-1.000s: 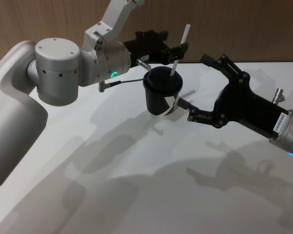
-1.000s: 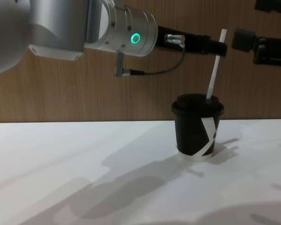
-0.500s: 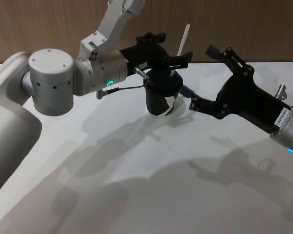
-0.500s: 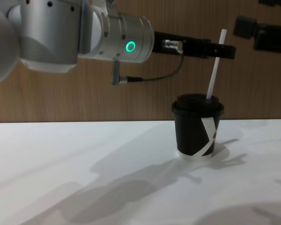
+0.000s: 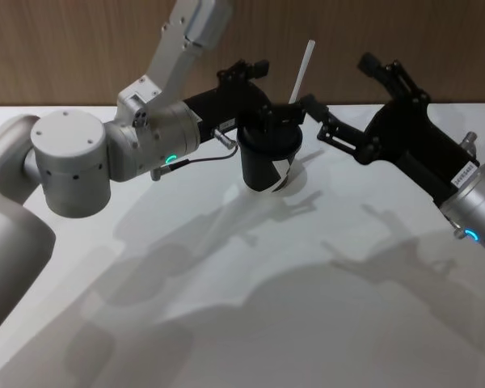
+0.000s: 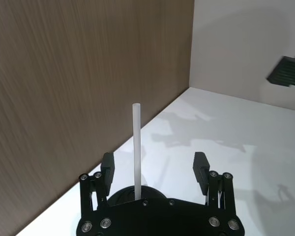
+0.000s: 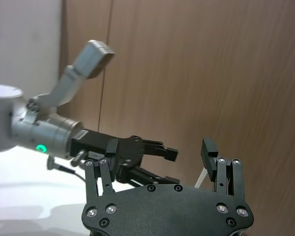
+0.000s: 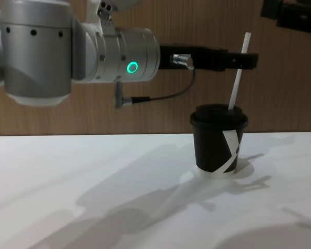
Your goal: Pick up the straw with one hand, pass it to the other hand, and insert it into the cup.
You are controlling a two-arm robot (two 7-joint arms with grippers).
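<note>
The black cup [image 5: 267, 160] with white crossing bands stands on the white table [image 5: 250, 307]. The white straw [image 5: 301, 71] sticks up through its domed lid, leaning slightly. My left gripper [image 5: 276, 87] hovers just above the lid, open, a finger on either side of the straw [image 6: 136, 147] without touching it. In the chest view its tip [image 8: 242, 60] crosses the straw [image 8: 238, 72] above the cup [image 8: 218, 141]. My right gripper [image 5: 337, 81] is open in the air to the right of the cup, holding nothing.
A wooden wall [image 5: 81, 48] runs along the table's far edge just behind the cup. The bulky silver left arm [image 5: 105, 153] reaches across the left side of the table. The right arm [image 5: 469, 202] comes in from the right.
The left gripper has opened wider around the straw, which stays in the cup. The right gripper has risen and moved back toward the wall.
</note>
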